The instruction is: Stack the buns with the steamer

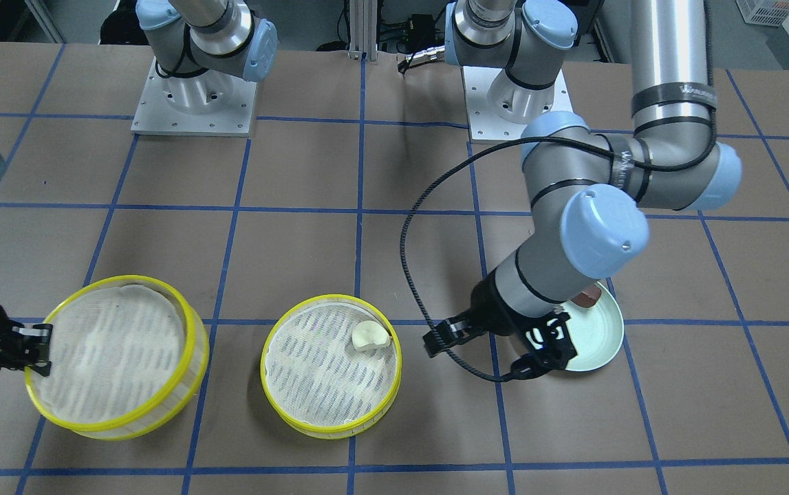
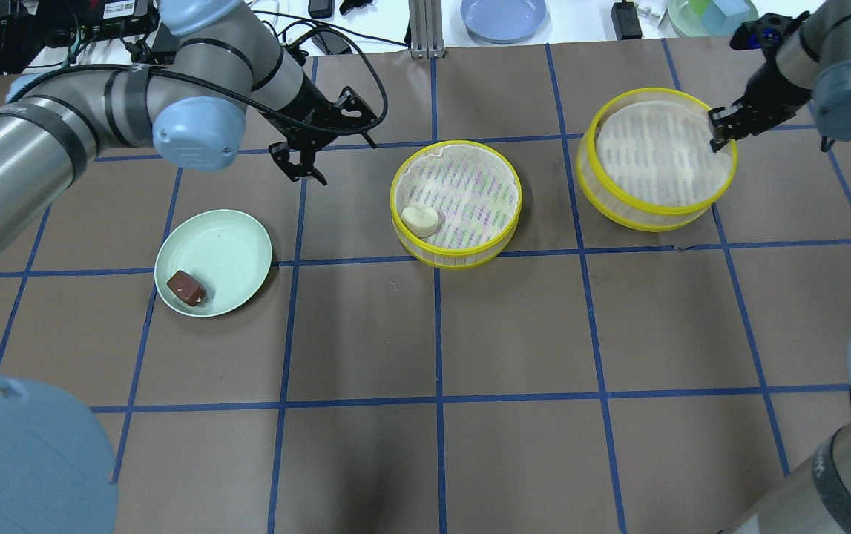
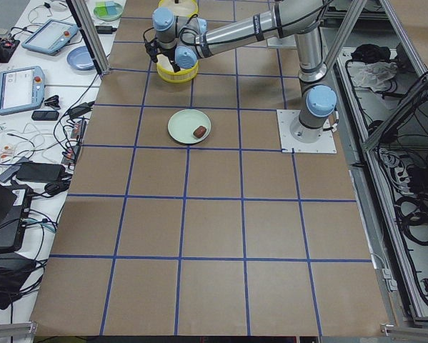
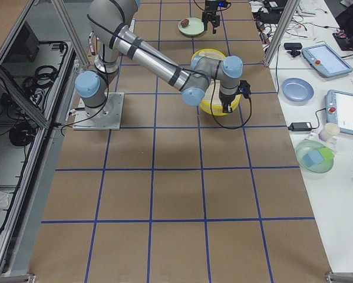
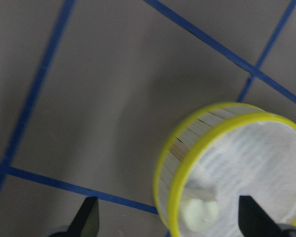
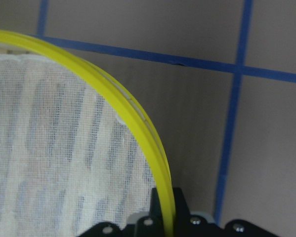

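Right gripper on empty steamer rim; left gripper — wide

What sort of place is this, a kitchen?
Probably a robotics lab, not a kitchen: robot arms bolted to a table gridded with blue tape, and a side bench with control tablets and cables.

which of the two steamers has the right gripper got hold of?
The empty steamer on the robot's right: the right gripper pinches its rim. The middle steamer holds the cream bun; nothing grips it.
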`<state>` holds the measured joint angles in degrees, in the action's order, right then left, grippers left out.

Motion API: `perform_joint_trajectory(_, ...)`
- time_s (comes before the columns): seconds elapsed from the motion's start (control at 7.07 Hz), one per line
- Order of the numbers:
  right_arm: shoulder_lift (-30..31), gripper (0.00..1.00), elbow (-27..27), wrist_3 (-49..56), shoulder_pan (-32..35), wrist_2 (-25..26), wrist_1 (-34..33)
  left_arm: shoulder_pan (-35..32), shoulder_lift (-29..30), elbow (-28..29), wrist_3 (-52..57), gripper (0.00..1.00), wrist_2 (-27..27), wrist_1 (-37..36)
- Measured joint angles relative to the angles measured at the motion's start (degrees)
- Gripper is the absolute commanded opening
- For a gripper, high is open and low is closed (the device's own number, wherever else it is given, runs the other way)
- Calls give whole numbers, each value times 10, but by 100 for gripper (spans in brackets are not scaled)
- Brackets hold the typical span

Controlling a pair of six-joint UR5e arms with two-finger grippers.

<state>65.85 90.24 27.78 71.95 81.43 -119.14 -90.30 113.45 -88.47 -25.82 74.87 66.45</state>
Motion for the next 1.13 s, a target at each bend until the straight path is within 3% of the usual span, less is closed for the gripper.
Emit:
perform_joint_trajectory(0.42, 22, 0, 1, -83, 58, 21, 10, 70, -20, -52, 169, 100, 134, 55)
perform_joint_trajectory(0.71, 27, 0, 0, -166, 104, 51, 13, 105, -19, -107, 261, 100, 166, 57)
perform_joint_trajectory(1.13, 29, 0, -7, -340, 206, 57, 2, 137, -6, -132, 344, 100, 202, 55)
